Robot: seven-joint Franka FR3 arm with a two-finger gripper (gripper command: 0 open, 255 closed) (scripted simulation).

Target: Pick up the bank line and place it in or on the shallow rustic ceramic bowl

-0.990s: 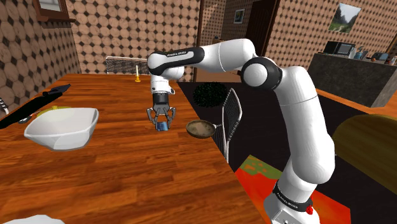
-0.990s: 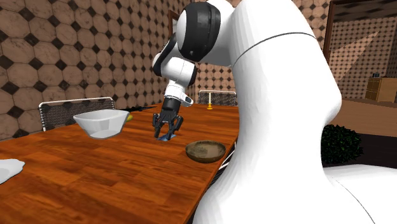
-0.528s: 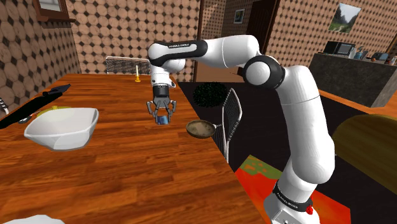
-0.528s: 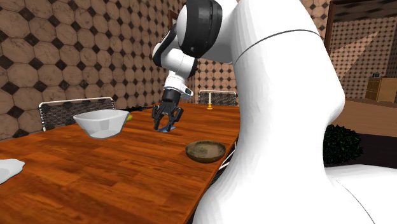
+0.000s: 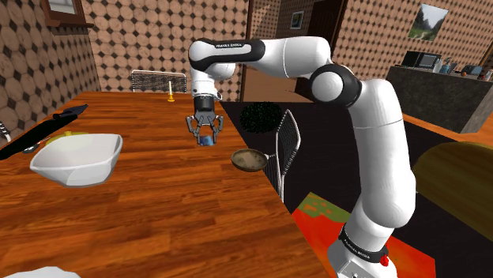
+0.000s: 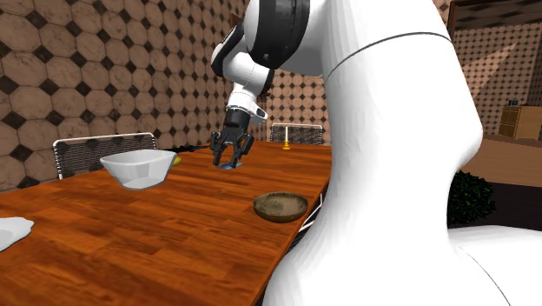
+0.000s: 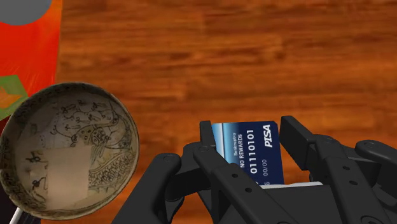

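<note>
Change: we log the gripper [image 5: 205, 139] higher than a second ago. Then it stood down at the table [image 5: 158, 213]; now it hangs clear of the wood, and the card has come up with it.
Meaning: we judge the lift done. The carry to the bowl and the release remain.
Grip: both black fingers [image 7: 302, 149] are clamped on the card, which the wrist view shows pinched between them with its upper part standing free.
Card [image 7: 251, 149]: thin, stiff rectangle. It is dark blue with a paler band, white digits and the word PISA. It is held above the table, to the shoulder view's left of the bowl.
Bowl [image 5: 249, 160]: shallow, round, matt brown-grey. The inside is mottled with dark scribbled marks and holds nothing. It sits near the table's right edge in the shoulder view.
Table: glossy reddish wood with a long grain.
White bowl [image 5: 77, 158]: large, plain and smooth, with an angular rim. It lies well apart at the shoulder view's left.
Handling: we judge the slick card may slide, so release should come low over the bowl's middle.
</note>
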